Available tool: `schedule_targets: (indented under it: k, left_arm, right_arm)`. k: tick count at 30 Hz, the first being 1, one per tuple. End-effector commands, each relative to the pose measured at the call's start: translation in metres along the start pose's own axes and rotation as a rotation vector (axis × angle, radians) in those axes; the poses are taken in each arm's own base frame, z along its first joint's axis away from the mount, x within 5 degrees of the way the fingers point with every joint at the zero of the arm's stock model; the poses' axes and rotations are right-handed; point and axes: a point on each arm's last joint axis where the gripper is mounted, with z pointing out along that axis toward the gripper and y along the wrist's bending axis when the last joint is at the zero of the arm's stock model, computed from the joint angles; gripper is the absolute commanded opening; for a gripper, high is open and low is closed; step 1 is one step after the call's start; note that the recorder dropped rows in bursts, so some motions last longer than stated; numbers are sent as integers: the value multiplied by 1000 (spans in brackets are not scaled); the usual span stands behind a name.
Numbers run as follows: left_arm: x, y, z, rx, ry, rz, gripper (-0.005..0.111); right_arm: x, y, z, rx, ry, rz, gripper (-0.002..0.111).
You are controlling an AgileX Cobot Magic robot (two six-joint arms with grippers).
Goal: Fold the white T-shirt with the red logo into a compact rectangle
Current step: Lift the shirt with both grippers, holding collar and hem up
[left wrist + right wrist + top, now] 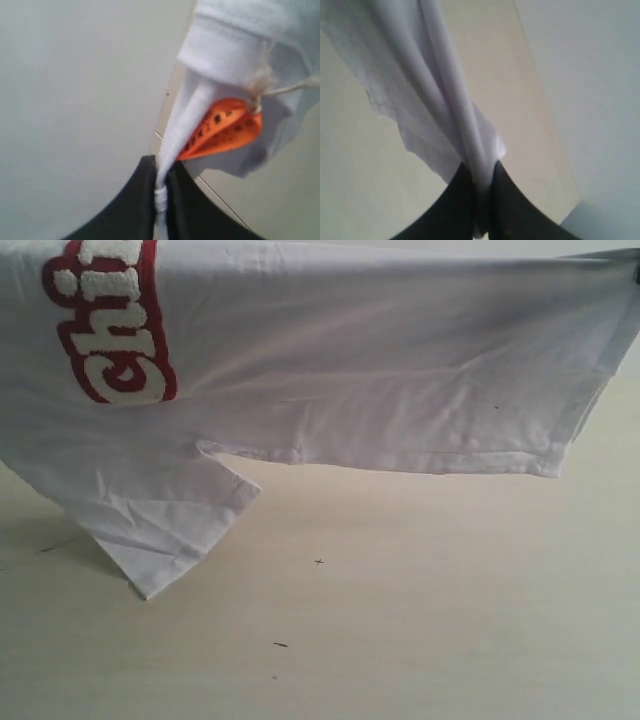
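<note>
Holding the large white cotton T-shirt (pixel 400 370) up in the air, spread like a curtain above the pale wooden table (pixel 420 630). Pinching a bunched strip of its cloth with the left gripper (pixel 161 172), black jaws pressed together on it, just beside the small orange neck tag (pixel 222 127) and the ribbed collar (pixel 235 40). Pinching another gathered fold with the right gripper (pixel 480 175), jaws also pressed tight on the cloth.

In the exterior view, showing the red logo (pixel 110 330) with fuzzy white letters at the upper left, partly cut by the edge. Letting one short sleeve (pixel 165 530) hang down, tip touching or almost touching the table; hard to tell which.

Probably the lifting and straightening step, with no fold made yet. Next, by judgement: laying the cloth flat and smooth on the table, keeping both pinches level so as not to tuck the sleeve under.

Around: only a few small dark specks (pixel 318 562) on the table; no obstacle seen. Possible trouble: wrinkles along the lower hem (pixel 420 458).
</note>
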Motion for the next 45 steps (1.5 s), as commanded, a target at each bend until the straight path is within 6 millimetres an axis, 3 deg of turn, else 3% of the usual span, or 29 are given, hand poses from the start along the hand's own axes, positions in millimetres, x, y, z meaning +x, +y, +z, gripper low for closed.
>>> schedule_targets:
  k: [1,16,31,34,37,41,45]
  left_arm:
    - [6,9,-25,-99,15,-3,0]
    - [15,8,-78,-191,-8,-95,0]
    - [18,-15,-115,-54,-60,-227,0]
    - [18,-19,-116,-19,-62,-235,0]
    - [18,-28,-104,28,-45,-219,0]
    - [17,-45,-60,169,4,-88,0]
    - [12,-49,-5,260,38,42,0]
  right_arm:
    - [6,-3,-28,90,7,-3,0]
    - [10,6,-78,211,-68,63,0]
    - [7,34,-112,111,-203,95,0]
    - [8,40,-104,61,-204,85,0]
    - [10,46,-85,4,-176,58,0]
    - [14,49,-40,-98,-86,36,0]
    - [10,37,12,-153,-43,39,0]
